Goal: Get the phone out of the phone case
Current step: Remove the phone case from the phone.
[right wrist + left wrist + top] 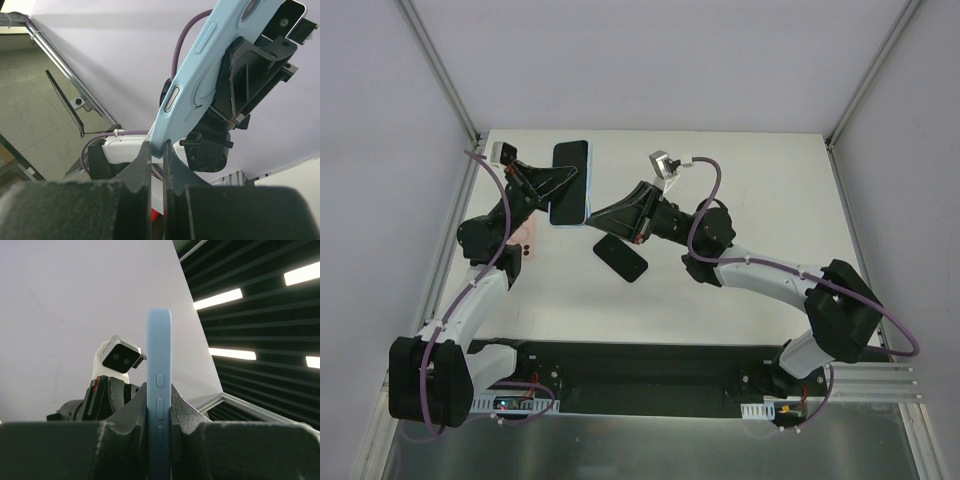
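Observation:
The light blue phone case [570, 152] is held up off the table, its dark face toward the camera. My left gripper [576, 180] is shut across its middle from the left. In the left wrist view the case [159, 340] stands edge-on between the jaws of that gripper [159, 402], side buttons showing. My right gripper [595, 217] is shut on the case's lower right corner. In the right wrist view the gripper [156, 148] pinches the tip of the case [210, 65]. A black phone-shaped slab [620, 258] lies flat on the table just below the right gripper.
A small pink patch with dark dots [524, 243] lies on the table by the left arm. White enclosure walls with aluminium corner posts [445, 70] surround the table. The black base rail [640, 375] runs along the near edge.

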Controlling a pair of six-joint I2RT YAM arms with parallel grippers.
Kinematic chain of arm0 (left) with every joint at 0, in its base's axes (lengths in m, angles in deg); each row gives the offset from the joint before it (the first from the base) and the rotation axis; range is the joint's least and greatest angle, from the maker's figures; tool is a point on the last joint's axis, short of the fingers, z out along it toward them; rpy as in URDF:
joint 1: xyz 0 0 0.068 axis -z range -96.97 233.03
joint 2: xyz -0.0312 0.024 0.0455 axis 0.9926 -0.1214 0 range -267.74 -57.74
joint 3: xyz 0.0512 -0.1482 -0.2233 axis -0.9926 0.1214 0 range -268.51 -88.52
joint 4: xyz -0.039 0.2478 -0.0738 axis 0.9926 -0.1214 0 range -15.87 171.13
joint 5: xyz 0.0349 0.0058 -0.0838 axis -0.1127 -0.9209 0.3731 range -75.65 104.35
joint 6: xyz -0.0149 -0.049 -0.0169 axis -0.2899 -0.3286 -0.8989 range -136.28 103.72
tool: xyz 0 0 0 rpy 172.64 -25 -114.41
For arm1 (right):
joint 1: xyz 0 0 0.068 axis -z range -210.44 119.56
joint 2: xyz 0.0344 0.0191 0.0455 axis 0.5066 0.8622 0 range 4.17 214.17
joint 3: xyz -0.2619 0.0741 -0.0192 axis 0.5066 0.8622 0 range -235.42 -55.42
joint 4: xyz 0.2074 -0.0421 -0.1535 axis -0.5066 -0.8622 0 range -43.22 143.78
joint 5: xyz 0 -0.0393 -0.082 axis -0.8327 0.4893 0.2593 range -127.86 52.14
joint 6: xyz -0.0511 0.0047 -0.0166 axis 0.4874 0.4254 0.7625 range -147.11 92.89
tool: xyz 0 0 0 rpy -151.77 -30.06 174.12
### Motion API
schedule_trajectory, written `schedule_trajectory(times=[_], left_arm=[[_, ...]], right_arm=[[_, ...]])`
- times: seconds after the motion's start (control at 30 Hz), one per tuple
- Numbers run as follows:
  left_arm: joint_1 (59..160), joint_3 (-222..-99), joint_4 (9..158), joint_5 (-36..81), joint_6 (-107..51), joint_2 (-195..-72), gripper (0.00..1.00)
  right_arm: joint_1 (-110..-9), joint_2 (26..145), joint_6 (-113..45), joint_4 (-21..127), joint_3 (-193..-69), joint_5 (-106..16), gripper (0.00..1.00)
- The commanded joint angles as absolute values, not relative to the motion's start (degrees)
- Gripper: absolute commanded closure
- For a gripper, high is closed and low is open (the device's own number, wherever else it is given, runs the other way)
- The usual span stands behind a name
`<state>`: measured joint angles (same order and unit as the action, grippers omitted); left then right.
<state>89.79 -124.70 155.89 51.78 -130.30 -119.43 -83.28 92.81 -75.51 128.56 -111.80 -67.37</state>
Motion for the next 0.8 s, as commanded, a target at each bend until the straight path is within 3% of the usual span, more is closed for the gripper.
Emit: schedule_trajectory(times=[0.0, 0.33, 0.77], left_arm=[[90.06, -128.15, 164.1, 47.31, -151.81, -119.71, 1.0], [90.06, -128.86, 164.28, 47.57, -151.99, -119.88, 1.0], [90.06, -129.56, 165.15, 47.22, -152.51, -120.14, 1.0]], right_arm=[[-84.14, 93.55, -74.65, 141.4, -113.34, -76.96, 0.99], [-82.12, 93.73, -73.6, 135.87, -113.87, -78.9, 0.98], [-79.84, 90.12, -67.01, 112.15, -112.55, -73.46, 0.99]])
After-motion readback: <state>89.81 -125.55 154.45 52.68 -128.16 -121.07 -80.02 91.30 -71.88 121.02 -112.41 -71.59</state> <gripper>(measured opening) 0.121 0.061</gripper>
